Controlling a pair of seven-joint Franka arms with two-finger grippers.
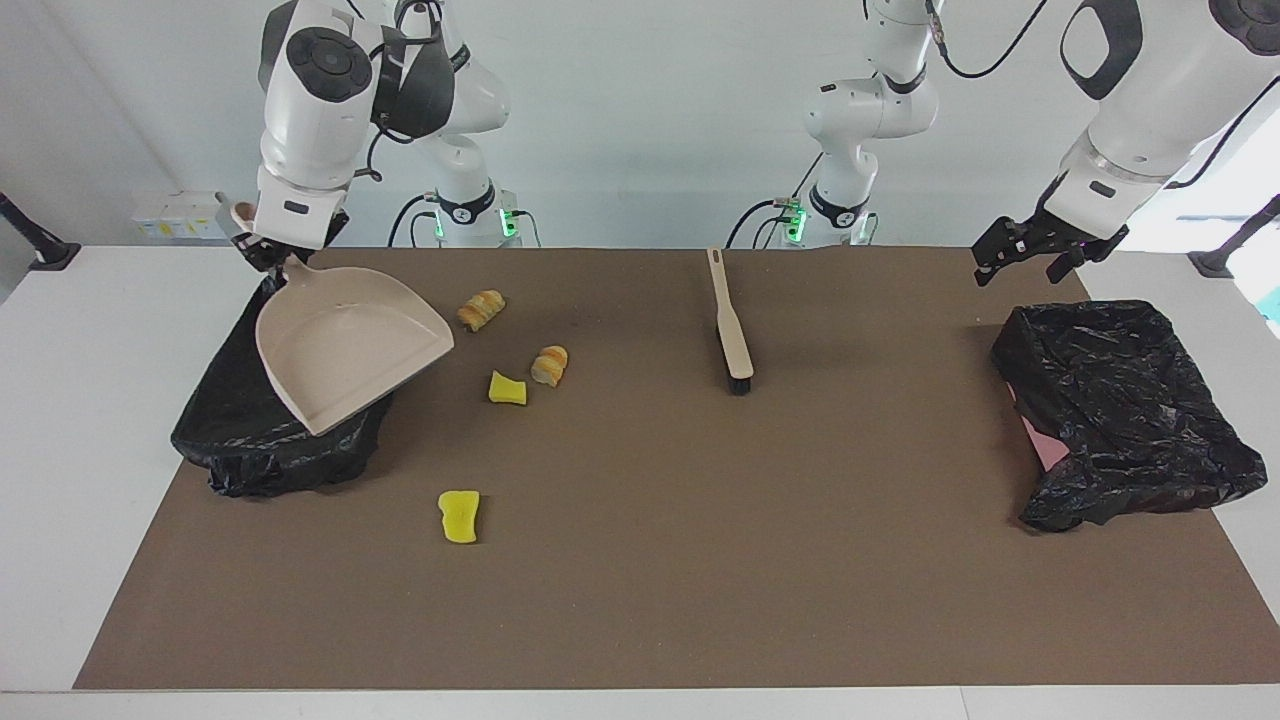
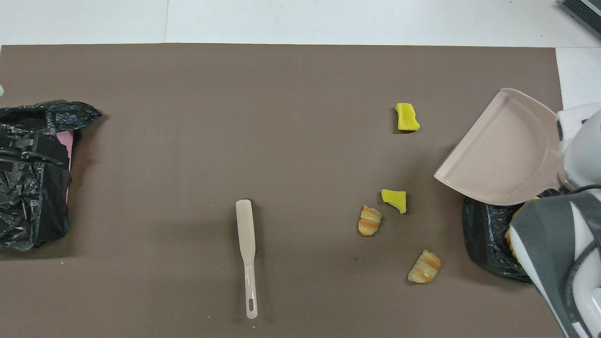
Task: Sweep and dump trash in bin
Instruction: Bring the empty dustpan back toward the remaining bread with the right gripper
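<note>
two grippers: one clamped on a tool, one spread and holding nothing
right gripper (image 1: pixel 262 250): fingers pinched on the handle of the beige dustpan (image 1: pixel 350 345), up in the air over the black bin bag (image 1: pixel 250 440) at the right arm's end of the table
dustpan: hangs from those fingers with its open pan tilted up toward the facing camera, its mouth out past the bag's edge and pointing toward the table's middle; no trash shows in the pan
left gripper (image 1: pixel 1030 250): fingers spread apart, nothing between them, raised over the second black bag (image 1: pixel 1120 410) at the left arm's end
trash near the dustpan's mouth: a striped pastry lump (image 1: pixel 481 309) and, farther from the robots, a second pastry lump (image 1: pixel 549 365) just beside a yellow sponge piece (image 1: pixel 507 388), all on the brown mat (image 1: pixel 700 560)
trash farthest out: another yellow sponge piece (image 1: pixel 459 516) alone on the mat, farther from the robots than the bag under the dustpan
brush (image 1: pixel 730 325): lies flat on the mat between the two grippers, well apart from both, handle toward the robots
</note>
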